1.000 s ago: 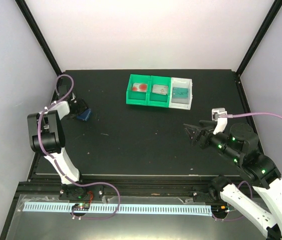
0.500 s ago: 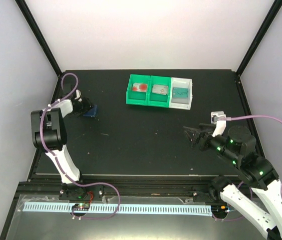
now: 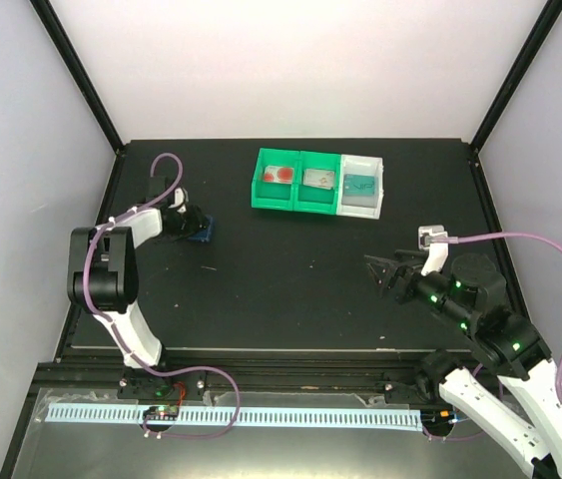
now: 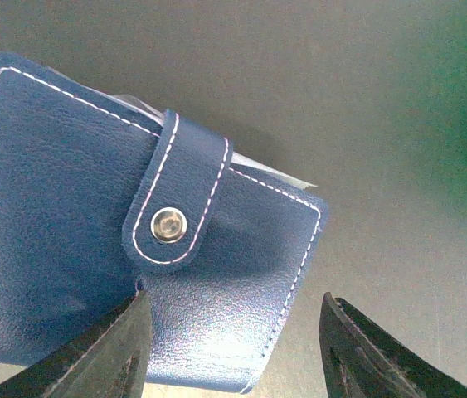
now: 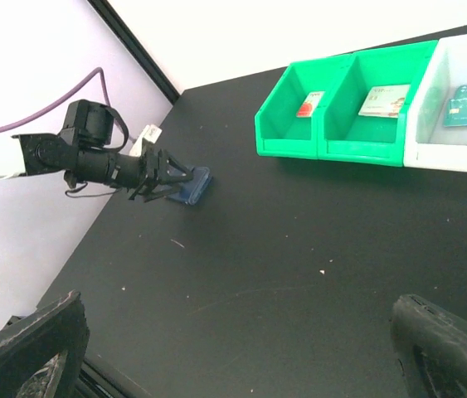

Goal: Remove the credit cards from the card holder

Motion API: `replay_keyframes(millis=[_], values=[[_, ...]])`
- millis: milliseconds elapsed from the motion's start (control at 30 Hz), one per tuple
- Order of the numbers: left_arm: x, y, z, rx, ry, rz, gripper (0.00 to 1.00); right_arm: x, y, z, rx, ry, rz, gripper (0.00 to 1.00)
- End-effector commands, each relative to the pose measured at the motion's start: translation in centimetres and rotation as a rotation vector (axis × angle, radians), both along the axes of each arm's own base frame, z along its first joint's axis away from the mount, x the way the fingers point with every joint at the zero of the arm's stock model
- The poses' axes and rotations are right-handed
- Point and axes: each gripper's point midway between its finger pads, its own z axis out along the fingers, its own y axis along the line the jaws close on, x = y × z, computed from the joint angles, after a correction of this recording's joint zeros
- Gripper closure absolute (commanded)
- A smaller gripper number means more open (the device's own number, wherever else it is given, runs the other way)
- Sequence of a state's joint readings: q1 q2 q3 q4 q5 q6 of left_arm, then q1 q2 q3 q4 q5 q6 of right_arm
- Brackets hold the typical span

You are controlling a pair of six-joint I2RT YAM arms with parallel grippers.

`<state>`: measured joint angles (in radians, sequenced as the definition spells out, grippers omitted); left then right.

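The card holder [image 4: 67,232] lies on the table [image 3: 290,289] at the left, folded shut, with its strap [image 4: 179,207] snapped down and a thin clear pocket edge showing at the fold. Over the last second it has shifted rightward, away from the table's left edge and toward the trays, in step with the left arm. The left fingers [image 4: 109,348] stand partly apart astride the holder's near end. One finger rests against the cover, while a sliver of table shows beside the other, so a firm clamp cannot be confirmed. The holder is either carried or pushed. The right fingers [image 5: 34,348] are spread wide and hold nothing, well apart from the holder on the right side. The white card with red circles [image 3: 281,175] sits in the left green tray [image 3: 273,204], the greyish card [image 3: 318,179] in the second green tray [image 3: 317,207], and the teal card [image 3: 361,185] in the white tray [image 3: 360,213]. Judgement: though three cards are already in the trays, the holder is still closed and extraction appears not to have begun. The present displacement reads as bringing the closed holder into reach before opening it.
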<state>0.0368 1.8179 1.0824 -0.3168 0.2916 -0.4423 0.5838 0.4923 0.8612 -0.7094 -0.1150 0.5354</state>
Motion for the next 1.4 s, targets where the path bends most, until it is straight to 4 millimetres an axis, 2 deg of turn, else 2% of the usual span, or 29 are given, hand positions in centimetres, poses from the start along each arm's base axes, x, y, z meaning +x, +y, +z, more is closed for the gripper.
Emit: replay_keyframes(millis=[0, 300, 400, 467, 533, 633, 767, 867, 1067, 1267, 1367], values=[[-4.2, -2.7, -1.4, 0.000, 0.107, -0.088, 0.42, 0.1, 0.8, 0.4, 0.044, -0.005, 0.019, 0.00], [-7.4, -8.1, 0.2, 0.028, 0.065, -0.223, 0.45, 0.6, 1.1, -0.1, 0.054, 0.016, 0.011, 0.00], [-8.3, -9.8, 1.8, 0.013, 0.028, -0.263, 0.45, 0.8, 1.2, -0.5, 0.055, 0.025, 0.011, 0.00], [-8.4, -10.4, 3.9, -0.002, -0.021, -0.275, 0.45, 0.9, 1.4, -0.6, 0.058, 0.030, 0.013, 0.00], [-8.2, -9.6, 5.7, 0.027, -0.068, -0.247, 0.45, 1.0, 1.6, -0.7, 0.060, 0.036, 0.021, 0.00], [-7.7, -6.2, 7.1, 0.152, -0.110, -0.140, 0.42, 1.0, 1.8, -0.8, 0.060, 0.045, 0.028, 0.00], [-7.3, -2.7, 5.9, 0.127, -0.067, -0.038, 0.44, 0.8, 1.8, -0.7, 0.066, 0.041, 0.033, 0.00], [-6.8, -0.9, 4.5, 0.104, -0.030, 0.011, 0.49, 0.5, 2.1, -0.3, 0.070, 0.018, 0.063, 0.00], [-5.2, 0.1, 2.7, 0.066, -0.013, 0.035, 0.55, 0.1, 2.1, 0.7, 0.077, -0.031, 0.086, 0.00], [-4.2, -0.6, 1.3, 0.034, 0.003, -0.002, 0.57, 0.3, 2.1, 0.4, 0.062, -0.032, 0.085, 0.00], [-4.2, -0.9, 0.1, 0.031, 0.032, -0.021, 0.63, 0.4, 2.2, 0.3, 0.058, -0.031, 0.084, 0.00]])
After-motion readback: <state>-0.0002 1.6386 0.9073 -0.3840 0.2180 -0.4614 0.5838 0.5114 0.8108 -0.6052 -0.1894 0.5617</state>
